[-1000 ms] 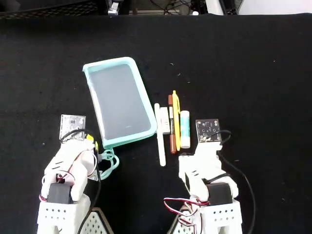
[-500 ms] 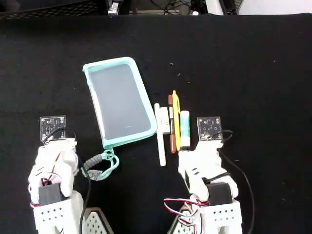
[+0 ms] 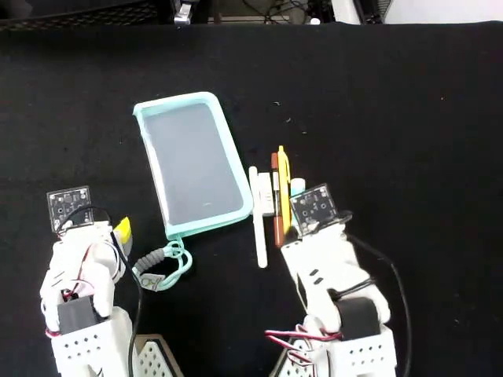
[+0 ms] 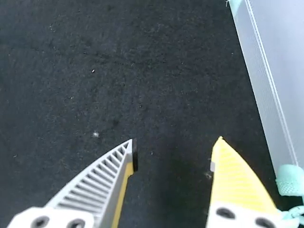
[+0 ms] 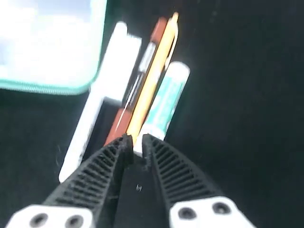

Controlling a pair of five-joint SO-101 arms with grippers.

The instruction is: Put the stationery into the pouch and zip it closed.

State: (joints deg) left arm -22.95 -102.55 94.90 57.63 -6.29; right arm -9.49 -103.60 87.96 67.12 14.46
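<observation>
Pouch (image 3: 192, 165): lies flat, just beside the pens.
Left gripper (image 4: 175, 142): jaws wide apart, has backed away from the pouch.
Right gripper (image 5: 135, 139): jaws squeezed together on nothing, has swung toward the pens.
Pens (image 3: 275, 206): not in yet; grabbing one looks next.

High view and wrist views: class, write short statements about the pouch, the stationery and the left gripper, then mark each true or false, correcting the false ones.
1. The stationery lies on the table beside the pouch, not inside it. True.
2. The left gripper is clamped on a pen. False: it is open over bare table and holds nothing.
3. The yellow pen lies between the brown pen and the glue stick. True.
4. The pouch stands upright on its edge. False: it lies flat on the table.
</observation>
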